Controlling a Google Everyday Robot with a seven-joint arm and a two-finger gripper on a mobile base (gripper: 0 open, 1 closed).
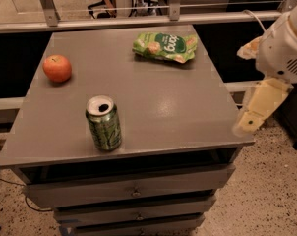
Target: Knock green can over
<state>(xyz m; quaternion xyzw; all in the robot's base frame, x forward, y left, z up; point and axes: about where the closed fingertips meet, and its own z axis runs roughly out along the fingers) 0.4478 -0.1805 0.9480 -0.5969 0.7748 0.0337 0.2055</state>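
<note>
One green can (103, 123) stands upright near the tabletop's (188, 107) front edge, left of middle. The pincer (248, 121) hangs just off the front-right corner (wide or narrow, I cannot tell), so the can lies across the tabletop to its left.

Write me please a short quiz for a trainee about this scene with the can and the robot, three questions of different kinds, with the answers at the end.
1. True or false: the green can lies on its side.
2. Where is the hand?
A) directly over the can
B) beyond the right edge of the table, off the tabletop
C) inside a drawer
3. What lies near the far right corner of the tabletop?

Key
1. False: the can stands upright, near the front left.
2. B
3. The green snack bag.
</note>
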